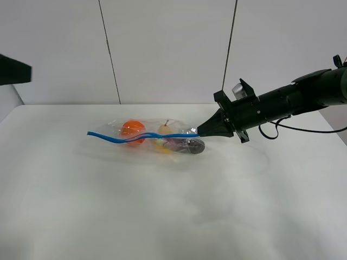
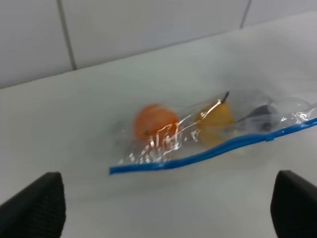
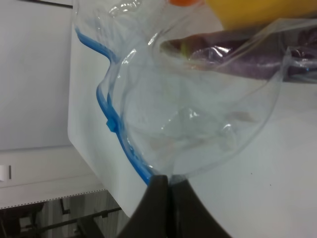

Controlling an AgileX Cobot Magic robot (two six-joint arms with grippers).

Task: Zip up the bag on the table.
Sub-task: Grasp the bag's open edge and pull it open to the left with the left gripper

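Note:
The clear bag (image 1: 154,140) lies on the white table (image 1: 162,216), with an orange, a yellow and a dark purple piece of produce inside. Its blue zipper strip (image 1: 116,138) runs wavy along the near edge. My right gripper (image 1: 201,131) is shut on the bag's right end, where the strip ends; the right wrist view shows the closed fingertips (image 3: 168,184) pinching the plastic and strip (image 3: 111,124). My left gripper (image 2: 166,203) is open and empty, held above and away from the bag (image 2: 198,131), its fingers (image 2: 34,206) wide apart.
A white panelled wall (image 1: 173,49) stands behind the table's far edge. A dark part of the left arm (image 1: 12,69) shows at the far left. The right arm (image 1: 282,100) reaches in low from the right, trailing a cable (image 1: 303,130).

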